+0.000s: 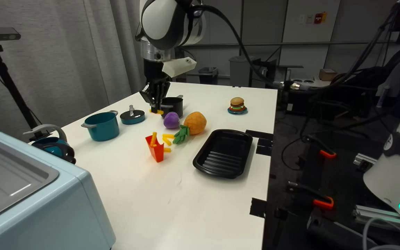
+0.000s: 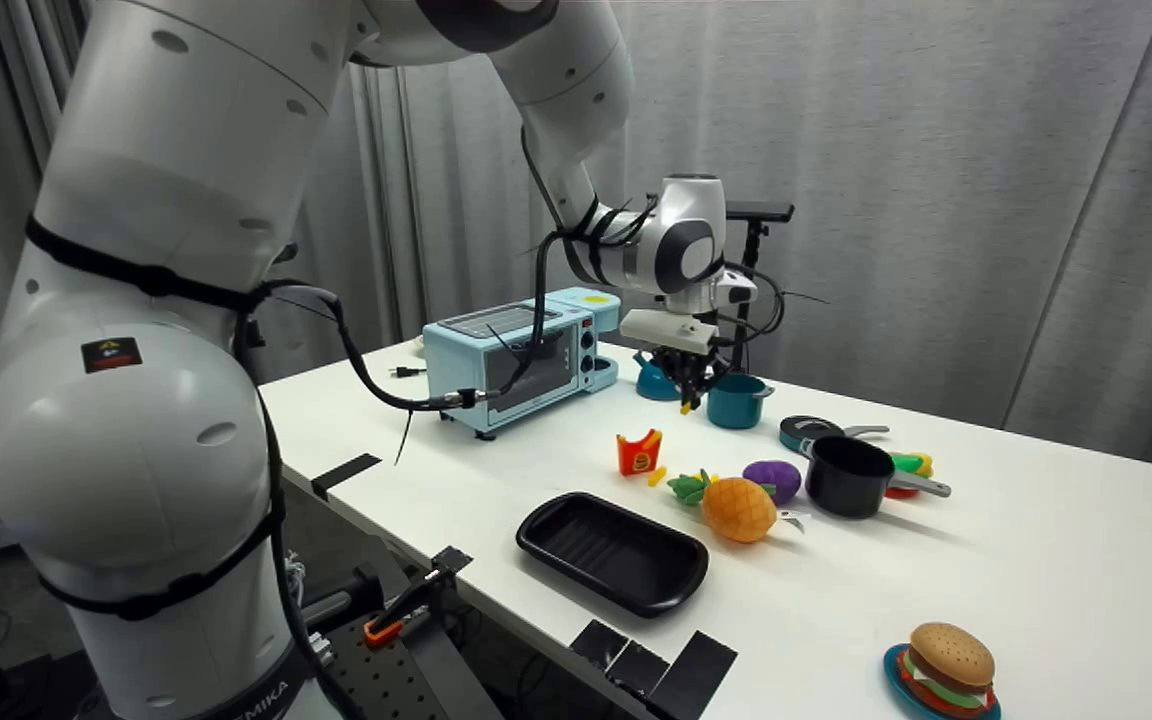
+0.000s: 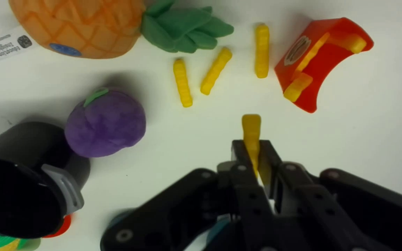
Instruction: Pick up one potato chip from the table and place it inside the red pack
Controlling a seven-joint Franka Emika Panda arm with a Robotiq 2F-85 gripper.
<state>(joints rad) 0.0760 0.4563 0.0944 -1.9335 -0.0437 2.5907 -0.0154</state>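
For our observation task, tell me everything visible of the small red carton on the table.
The small red carton, smooth and plastic-looking, stands upright on the white table, open-topped, its rim dipping between raised corners. A pale oval emblem marks one face. Stick-shaped yellow chips poke from its mouth; another lies beside it, apart.

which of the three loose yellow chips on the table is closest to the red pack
The rightmost loose chip in the wrist view, a narrow gap from the red pack. The middle, slanting chip and the leftmost chip both lie farther off.
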